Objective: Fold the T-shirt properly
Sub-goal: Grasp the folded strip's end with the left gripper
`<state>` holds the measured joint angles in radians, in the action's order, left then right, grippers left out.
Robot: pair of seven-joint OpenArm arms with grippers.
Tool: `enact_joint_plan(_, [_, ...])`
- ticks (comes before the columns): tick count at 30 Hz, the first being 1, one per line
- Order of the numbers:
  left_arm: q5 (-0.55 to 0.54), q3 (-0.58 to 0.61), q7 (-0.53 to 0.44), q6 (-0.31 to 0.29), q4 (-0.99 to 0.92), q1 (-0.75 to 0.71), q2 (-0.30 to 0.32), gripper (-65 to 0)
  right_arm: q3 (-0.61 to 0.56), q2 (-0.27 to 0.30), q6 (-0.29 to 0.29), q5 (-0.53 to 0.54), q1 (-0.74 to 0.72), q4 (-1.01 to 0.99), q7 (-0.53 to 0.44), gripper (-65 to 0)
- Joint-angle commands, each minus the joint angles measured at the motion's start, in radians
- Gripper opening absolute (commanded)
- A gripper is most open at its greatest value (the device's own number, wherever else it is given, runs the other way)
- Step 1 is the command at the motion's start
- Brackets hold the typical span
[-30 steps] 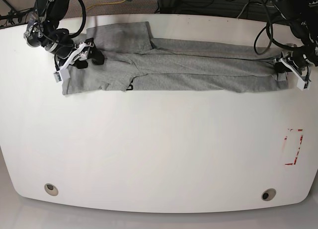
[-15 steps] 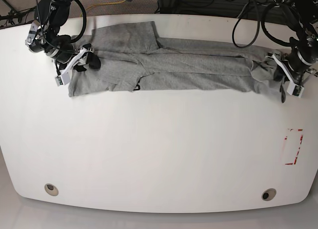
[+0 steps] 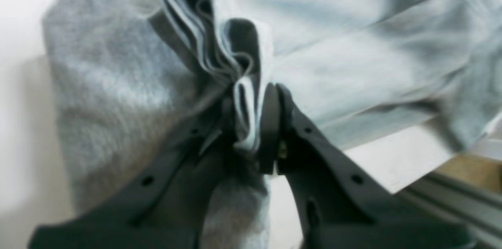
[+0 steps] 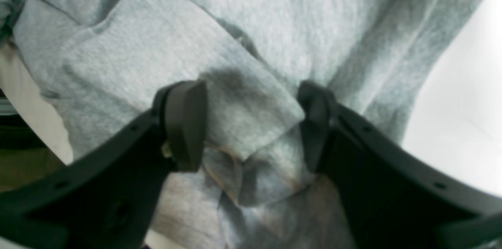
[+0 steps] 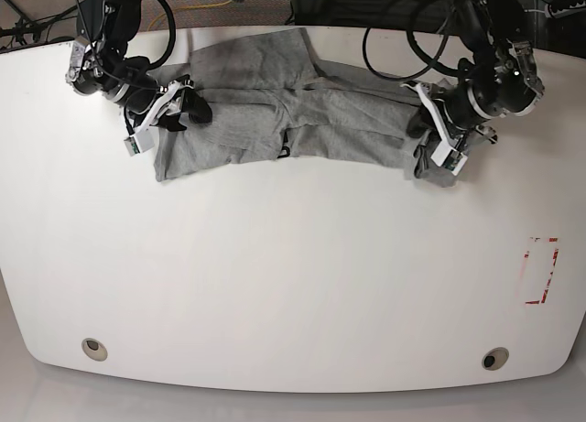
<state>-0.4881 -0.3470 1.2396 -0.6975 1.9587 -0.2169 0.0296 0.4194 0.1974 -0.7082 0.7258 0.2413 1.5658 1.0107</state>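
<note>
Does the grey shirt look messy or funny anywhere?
Yes. The T-shirt is rumpled at the end where the left gripper pinches a wad of bunched layers. The right gripper stands open over a folded sleeve. Nothing looks torn.

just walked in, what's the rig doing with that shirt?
Two arms are folding a grey T-shirt on the white table. The left gripper is shut on a bunched edge at one end of the long folded strip. The right gripper sits at the other end with jaws apart, straddling a folded flap. The strip is slack and wrinkled between them.
</note>
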Motion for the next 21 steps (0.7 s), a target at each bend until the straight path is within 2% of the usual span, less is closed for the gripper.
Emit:
enact_joint_plan(1, [-0.005,0.007,-0.013,-0.001,0.014,0.009,-0.026,-64.2,0.0,0.009,0.01,-0.048,0.008,-0.005,0.046,-29.3])
enact_joint_plan(10, [-0.007,0.102,-0.013,-0.001,0.014,0.02,-0.106,-64.0,0.0,0.01,0.01,-0.048,-0.001,0.002,0.046,-29.3])
enact_joint_plan(17, [-0.004,0.167,-0.013,-0.001,0.009,0.037,-0.142,-63.7,0.0,0.01,0.01,-0.048,-0.001,-0.001,0.046,-29.3])
enact_joint_plan(19, [-0.004,0.19,-0.013,-0.001,0.009,0.037,-0.145,-61.8,0.0,0.01,0.01,-0.048,-0.001,0.0,0.046,-29.3])
enact_joint_plan(21, [-0.005,0.223,-0.013,0.008,0.009,0.038,-0.144,-53.8,0.0,0.01,0.01,-0.048,-0.001,-0.001,0.046,-29.3])
